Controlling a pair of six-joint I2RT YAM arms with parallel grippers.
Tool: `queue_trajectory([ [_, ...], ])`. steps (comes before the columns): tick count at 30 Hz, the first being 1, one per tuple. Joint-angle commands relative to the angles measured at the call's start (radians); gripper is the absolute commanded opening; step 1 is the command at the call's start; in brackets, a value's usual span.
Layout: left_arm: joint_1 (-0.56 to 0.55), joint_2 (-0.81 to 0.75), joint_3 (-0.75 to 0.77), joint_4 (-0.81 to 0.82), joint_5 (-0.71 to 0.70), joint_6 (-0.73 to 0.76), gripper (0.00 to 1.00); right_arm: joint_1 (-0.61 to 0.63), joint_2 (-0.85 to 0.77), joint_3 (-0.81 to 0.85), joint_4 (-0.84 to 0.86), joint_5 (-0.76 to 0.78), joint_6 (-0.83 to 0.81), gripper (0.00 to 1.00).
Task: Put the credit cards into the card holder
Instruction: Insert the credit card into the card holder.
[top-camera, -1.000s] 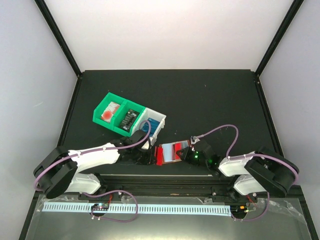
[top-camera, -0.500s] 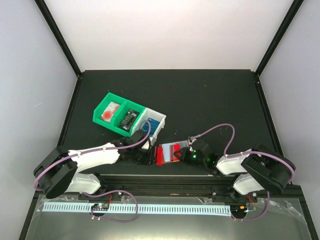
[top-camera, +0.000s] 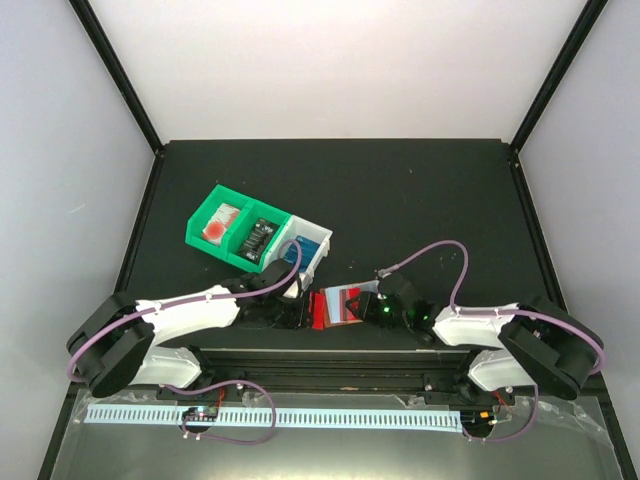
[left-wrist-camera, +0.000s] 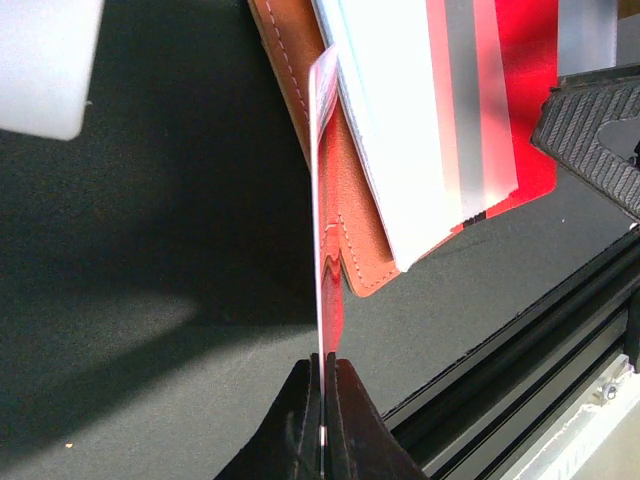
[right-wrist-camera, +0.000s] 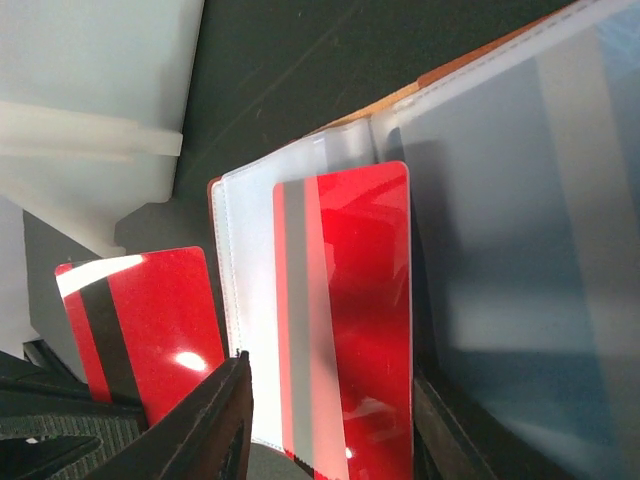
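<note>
Black tabletop (top-camera: 420, 200): green bin (top-camera: 202, 212) at 10 o'clock, white bin (top-camera: 312, 226) touching its 4 o'clock side, open card holder (top-camera: 345, 300) at 6 o'clock, near the edge.

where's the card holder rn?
Top view: the card holder lies open at the near edge of the table, centre, between the left gripper and right gripper, just in front of the white bin.
</note>
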Motion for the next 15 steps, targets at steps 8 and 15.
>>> queue_trajectory([
  [8,-0.003,0.015,0.023,-0.056,-0.06,0.025,0.02,0.04,0.089,0.141,-0.105,0.051,-0.064,0.43],
  [15,-0.003,0.02,0.02,-0.059,-0.06,0.03,0.02,0.064,0.156,0.204,-0.105,0.05,-0.094,0.43],
])
